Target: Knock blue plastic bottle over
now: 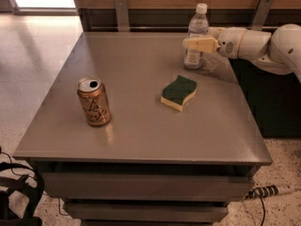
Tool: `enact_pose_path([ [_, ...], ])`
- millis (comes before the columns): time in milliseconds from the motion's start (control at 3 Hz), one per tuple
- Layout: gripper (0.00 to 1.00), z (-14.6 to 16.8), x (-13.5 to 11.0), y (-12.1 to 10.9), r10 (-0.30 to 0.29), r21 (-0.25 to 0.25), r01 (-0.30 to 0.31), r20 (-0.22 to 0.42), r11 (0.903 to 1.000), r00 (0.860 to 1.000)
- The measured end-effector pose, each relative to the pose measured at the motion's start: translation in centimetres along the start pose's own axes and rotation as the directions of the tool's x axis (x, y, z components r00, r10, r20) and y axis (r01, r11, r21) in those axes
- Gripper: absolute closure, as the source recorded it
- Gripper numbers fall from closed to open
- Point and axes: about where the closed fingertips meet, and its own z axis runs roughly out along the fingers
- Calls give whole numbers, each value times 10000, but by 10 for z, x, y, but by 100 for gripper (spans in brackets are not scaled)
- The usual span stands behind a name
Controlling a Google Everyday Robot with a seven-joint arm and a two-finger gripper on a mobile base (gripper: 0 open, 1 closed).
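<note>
The blue plastic bottle (198, 26) is clear with a white cap and stands upright near the far right of the grey table (141, 140). My gripper (190, 44) reaches in from the right on a white arm (263, 44). It overlaps the bottle at mid height, over the label. Whether it touches the bottle I cannot tell.
A gold-orange drink can (94, 101) stands at the front left. A green and yellow sponge (178, 92) lies mid-table, in front of the bottle. A wooden wall with metal brackets (121, 13) runs behind. A black bag (19, 197) and a cable (268, 191) lie on the floor.
</note>
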Motion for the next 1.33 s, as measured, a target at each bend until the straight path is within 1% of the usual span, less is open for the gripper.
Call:
enact_pose_path([
  [667,75,5,0,3,11,-89,-11,0,10000,10000],
  [1000,100,9,-13,7,-380,-230,369,-517,9991,9979],
  [1333,100,1,-33,7,-1158,-158,1149,-1895,9933,9750],
])
